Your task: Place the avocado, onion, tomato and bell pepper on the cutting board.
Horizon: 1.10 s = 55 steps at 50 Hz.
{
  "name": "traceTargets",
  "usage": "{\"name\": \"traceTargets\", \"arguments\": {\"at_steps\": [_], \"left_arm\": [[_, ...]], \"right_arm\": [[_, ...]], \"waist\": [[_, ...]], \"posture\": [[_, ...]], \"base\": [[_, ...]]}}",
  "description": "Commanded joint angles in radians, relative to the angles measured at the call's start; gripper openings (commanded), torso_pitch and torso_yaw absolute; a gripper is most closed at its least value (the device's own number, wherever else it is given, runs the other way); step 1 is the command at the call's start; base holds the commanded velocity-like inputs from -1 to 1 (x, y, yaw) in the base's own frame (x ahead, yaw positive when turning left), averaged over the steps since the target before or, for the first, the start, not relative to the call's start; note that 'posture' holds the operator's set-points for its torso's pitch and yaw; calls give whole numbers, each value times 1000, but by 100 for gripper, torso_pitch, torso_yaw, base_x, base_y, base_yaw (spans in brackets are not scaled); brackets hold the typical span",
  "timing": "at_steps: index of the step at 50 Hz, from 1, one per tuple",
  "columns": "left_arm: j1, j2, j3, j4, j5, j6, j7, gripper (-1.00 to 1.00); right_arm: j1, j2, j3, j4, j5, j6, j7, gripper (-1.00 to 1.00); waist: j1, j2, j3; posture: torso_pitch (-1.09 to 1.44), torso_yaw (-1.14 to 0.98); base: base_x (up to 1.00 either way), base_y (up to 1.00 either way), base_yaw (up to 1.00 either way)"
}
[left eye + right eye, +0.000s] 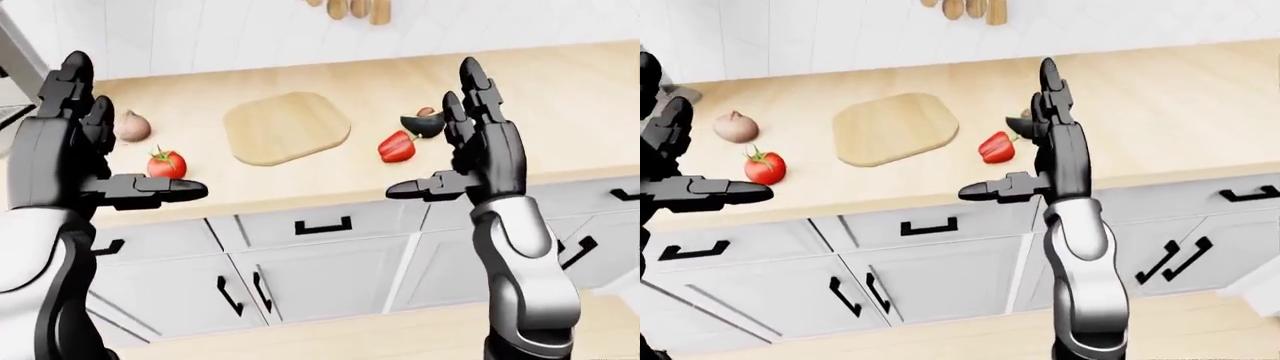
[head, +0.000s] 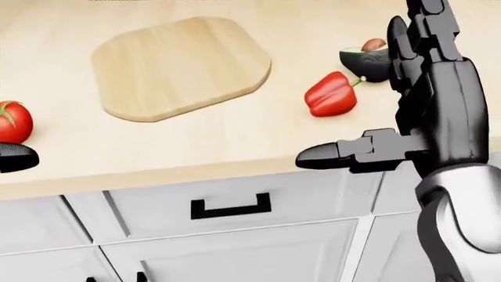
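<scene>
Head view looks steeply down, close on the counter (image 2: pixel 195 153) edge; both eye views sit farther back, sharing it — cutting board (image 1: pixel 287 127) near centre.
</scene>
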Motion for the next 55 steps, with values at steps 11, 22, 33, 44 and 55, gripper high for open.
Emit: {"name": "traceTargets", "arguments": {"at_steps": [11,22,33,44,55], "left_arm": [[5,-13,0,-7,19,-82,1,100],[-2,-48,-23,15,0,-121,40,100],[1,-40,-25,8,-6,-113,44,100],[5,-42,-28,12,5,-124,44,100],[6,-46,-36,14,18,-128,39,100]], "right_arm": [[-16,-7,-12,-29,-14,-40,6,100],[-2,-12,-26,-60,-15,-20,10,100],[2,-10,-29,-53,-7,-37,6,100],[11,-8,-31,-53,-1,-48,2,100],[25,-12,-23,-57,-1,-58,-1,100]], "waist": [[2,-131,-20],[-8,-42,-9],[-4,-60,3],[19,-73,1],[15,-83,-16]], "posture": [[0,0],[0,0],[0,0],[0,0],[0,0]], "base": [[6,23,0],[7,27,0],[15,32,0],[34,0,0],[0,0,0]]}}
